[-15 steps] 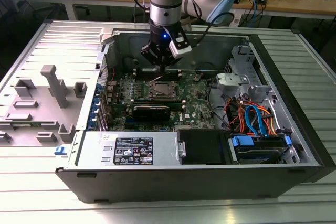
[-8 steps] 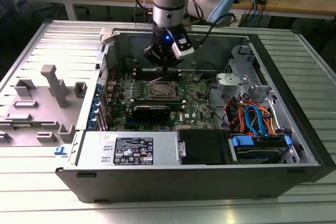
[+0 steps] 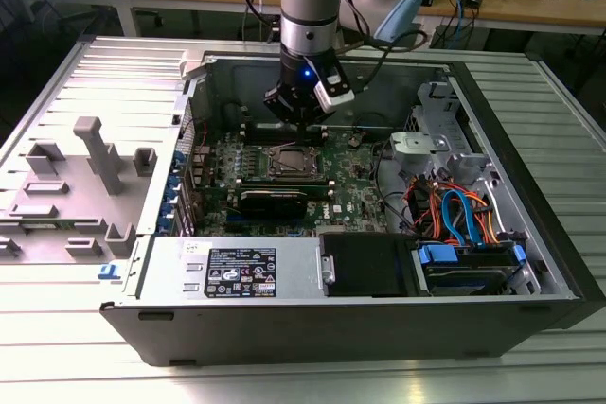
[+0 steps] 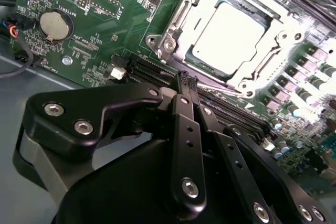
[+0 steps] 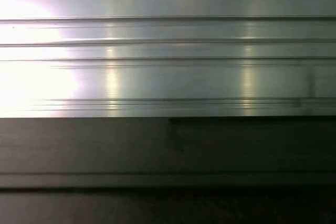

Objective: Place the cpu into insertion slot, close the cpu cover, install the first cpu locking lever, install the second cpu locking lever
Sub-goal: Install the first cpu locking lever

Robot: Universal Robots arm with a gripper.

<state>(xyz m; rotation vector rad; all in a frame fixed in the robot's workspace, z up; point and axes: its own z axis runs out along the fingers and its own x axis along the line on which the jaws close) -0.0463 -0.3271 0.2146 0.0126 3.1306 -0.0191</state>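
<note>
**Kid:** Jaws first! What are the jaws doing?

**Helper:** The gripper has its black jaws pressed together, with nothing between them. In the exterior view the gripper hangs inside the open computer case, just above the green board.

**Kid:** Where is the cpu?

**Helper:** The cpu lies flat in the insertion slot. Its shiny top faces up. The jaw tips are just beside the slot, not touching it.

**Kid:** And the cpu cover?

**Helper:** The cpu cover is down over the chip, and the chip shows through its cut-out middle. In the exterior view the insertion slot sits right below the gripper.

**Kid:** What else is on the board?

**Helper:** A round silver battery sits well apart from the slot. Long black memory slots run between the slot and the jaws.

**Kid:** And around the case?

**Helper:** Blue and orange cables lie at the exterior view's right. The case rests on a ribbed metal bench. Grey plastic holders stand at the exterior view's left.
</note>
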